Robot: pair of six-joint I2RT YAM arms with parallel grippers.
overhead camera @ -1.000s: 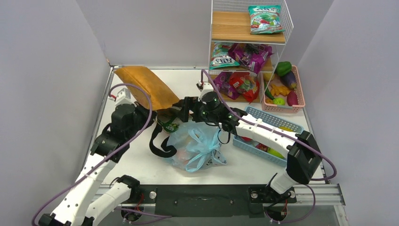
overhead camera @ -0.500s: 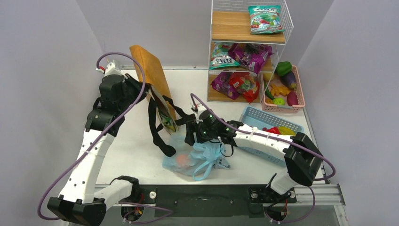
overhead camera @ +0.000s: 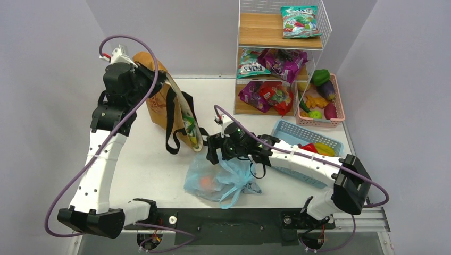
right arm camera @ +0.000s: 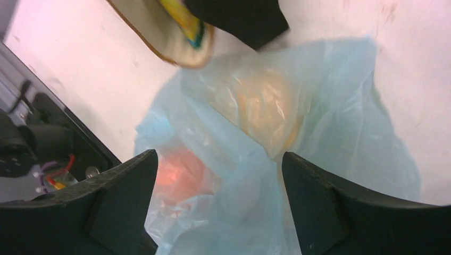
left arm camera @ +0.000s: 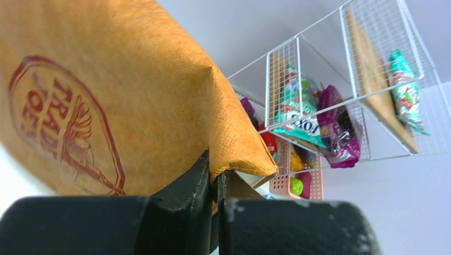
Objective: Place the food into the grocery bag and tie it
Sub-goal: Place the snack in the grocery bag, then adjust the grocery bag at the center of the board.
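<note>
One arm is nearer: the right gripper (right arm camera: pixel 219 159), jaws wide, hangs directly over the blue bag (overhead camera: pixel 218 178), seemingly knotted. The left gripper (left arm camera: pixel 215 178) pinches a tan tote (overhead camera: pixel 158 109).

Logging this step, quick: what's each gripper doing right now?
Left gripper: closed, pinching an edge of the tan tote.
Right gripper: open, holding nothing, over the grocery bag.

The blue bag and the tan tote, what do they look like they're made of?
Blue bag: thin translucent plastic, probably; crinkled, food shows through it. Tan tote: stiff matte fabric with a fine grid texture, perhaps coated; holds a sharp corner.
</note>
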